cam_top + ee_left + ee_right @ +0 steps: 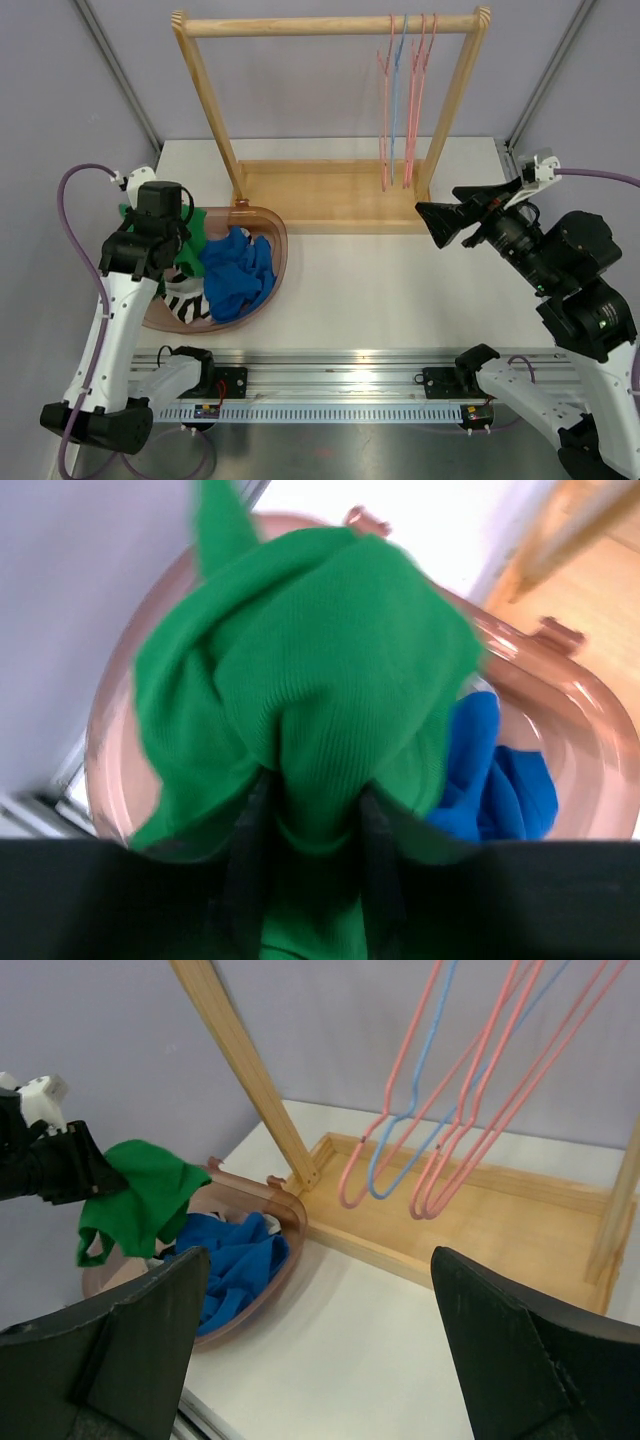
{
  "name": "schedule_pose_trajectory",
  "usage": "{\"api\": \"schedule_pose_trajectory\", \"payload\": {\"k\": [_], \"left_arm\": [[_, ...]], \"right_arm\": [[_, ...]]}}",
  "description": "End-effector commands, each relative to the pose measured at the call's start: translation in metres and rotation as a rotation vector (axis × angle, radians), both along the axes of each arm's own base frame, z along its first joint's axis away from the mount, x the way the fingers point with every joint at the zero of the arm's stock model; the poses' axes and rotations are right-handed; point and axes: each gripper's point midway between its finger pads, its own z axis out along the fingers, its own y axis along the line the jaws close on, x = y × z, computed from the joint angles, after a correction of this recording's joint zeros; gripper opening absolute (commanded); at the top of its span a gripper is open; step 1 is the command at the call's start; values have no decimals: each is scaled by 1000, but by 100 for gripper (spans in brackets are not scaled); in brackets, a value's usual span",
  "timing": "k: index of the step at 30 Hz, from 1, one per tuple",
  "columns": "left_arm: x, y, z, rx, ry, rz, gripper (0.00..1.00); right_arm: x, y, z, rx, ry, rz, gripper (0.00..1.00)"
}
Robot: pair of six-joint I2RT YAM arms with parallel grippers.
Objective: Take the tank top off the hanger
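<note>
My left gripper is opening and letting go of a green tank top above the pink basket; the top also shows in the top view and in the right wrist view. Several bare hangers, pink and one blue, hang on the wooden rack's rail; they also show in the right wrist view. My right gripper is open and empty, above the table to the right of the rack's base, its fingers wide apart.
The pink basket holds a blue garment and a black-and-white striped one. The wooden rack's base tray sits behind the basket. Grey walls close the left and back sides.
</note>
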Motion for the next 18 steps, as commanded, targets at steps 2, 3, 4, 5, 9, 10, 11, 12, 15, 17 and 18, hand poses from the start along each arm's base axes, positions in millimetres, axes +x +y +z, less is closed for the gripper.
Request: {"api": "schedule_pose_trajectory", "payload": {"k": [2,3,4,5,9,10,11,12,15,17,18], "left_arm": [[10,-3,-12,-86,-23,-40,65],[9,-4,-15,-91,-18,-45,87],[8,-5,-12,-98,-34,-53,99],[6,-7,-11,-105,-37,-63,99],[-4,-11,9,-104,-89,-120,99],[-6,-13,15,-103,-107,-142,99],[-13,-16,24,-100,-139,-176,99],[-17,-16,30,-96,-155,-184,99],[-38,-9,48,-66,-210,-181,99],[-50,-6,53,-52,-219,-179,99],[-58,-4,58,-35,-242,-189,99]], "right_arm": [[24,-16,-14,-27,71,-146,99],[27,-20,-20,-41,88,-170,100],[31,-28,-25,-55,103,-223,99],[34,-32,-39,-88,144,-251,99],[40,-48,-68,-157,221,-347,100],[40,-53,-72,-169,231,-371,99],[38,-56,-81,-189,254,-381,99],[37,-60,-83,-195,260,-395,99],[31,-77,-91,-215,273,-470,99],[25,-84,-96,-228,283,-491,100],[23,-90,-97,-228,288,-518,99]]}}
